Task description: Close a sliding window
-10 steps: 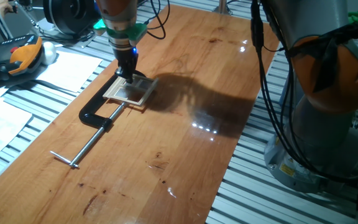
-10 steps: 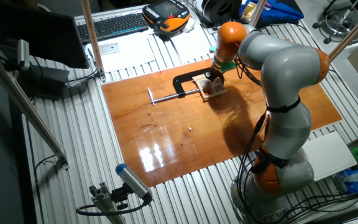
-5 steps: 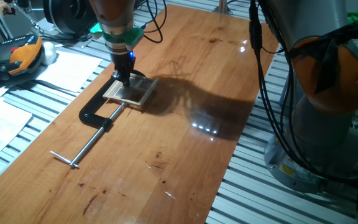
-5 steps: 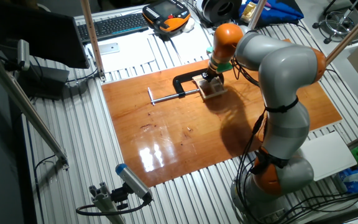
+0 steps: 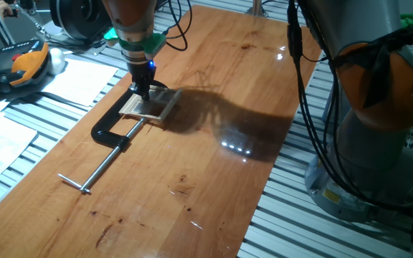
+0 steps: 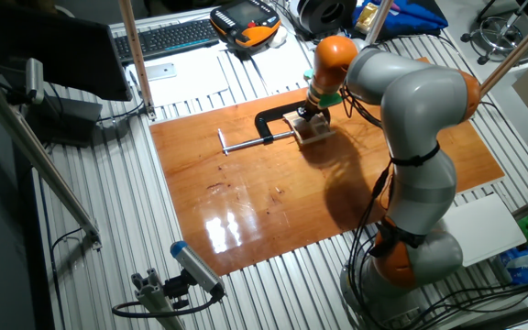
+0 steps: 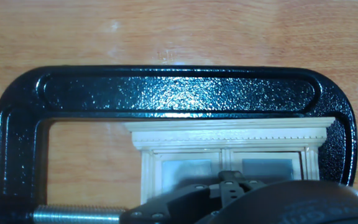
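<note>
Pale wood window (image 7: 229,152) sits inside black pebbled clamp (image 7: 179,93), frame centre; hand (image 5: 143,92) on it, grip unclear.

the window (image 7: 229,144) is pale cream-tan wood with greyish panes. the clamp (image 7: 166,93) is glossy black with a speckled, pebbled finish and a silver steel screw bar (image 5: 99,166). the table (image 5: 214,165) is warm reddish-brown wood with darker grain streaks. the gripper (image 5: 143,88) is black.
</note>
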`<action>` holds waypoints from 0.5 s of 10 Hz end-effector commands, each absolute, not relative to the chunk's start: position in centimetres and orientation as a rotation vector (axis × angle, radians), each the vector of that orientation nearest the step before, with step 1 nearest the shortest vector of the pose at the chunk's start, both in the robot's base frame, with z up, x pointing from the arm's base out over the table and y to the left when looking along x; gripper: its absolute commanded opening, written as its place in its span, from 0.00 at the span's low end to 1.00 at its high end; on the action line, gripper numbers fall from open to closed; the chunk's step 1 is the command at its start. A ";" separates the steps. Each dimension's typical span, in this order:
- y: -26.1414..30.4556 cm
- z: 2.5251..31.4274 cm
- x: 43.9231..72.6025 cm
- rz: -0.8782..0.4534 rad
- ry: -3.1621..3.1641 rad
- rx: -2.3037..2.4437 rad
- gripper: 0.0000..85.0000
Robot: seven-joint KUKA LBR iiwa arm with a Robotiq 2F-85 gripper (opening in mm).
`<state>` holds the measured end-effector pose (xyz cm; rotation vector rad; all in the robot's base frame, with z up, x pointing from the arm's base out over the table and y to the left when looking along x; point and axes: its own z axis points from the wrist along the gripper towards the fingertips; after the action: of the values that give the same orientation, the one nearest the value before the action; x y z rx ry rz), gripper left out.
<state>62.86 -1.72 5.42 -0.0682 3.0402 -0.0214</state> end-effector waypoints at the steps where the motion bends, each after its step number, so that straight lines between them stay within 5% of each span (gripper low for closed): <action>1: -1.4 5.5 62.8 -0.019 3.043 -0.055 0.00; 5: -0.4 5.4 62.5 0.003 3.044 -0.047 0.00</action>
<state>62.51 -0.37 5.36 -0.0477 3.0442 0.0037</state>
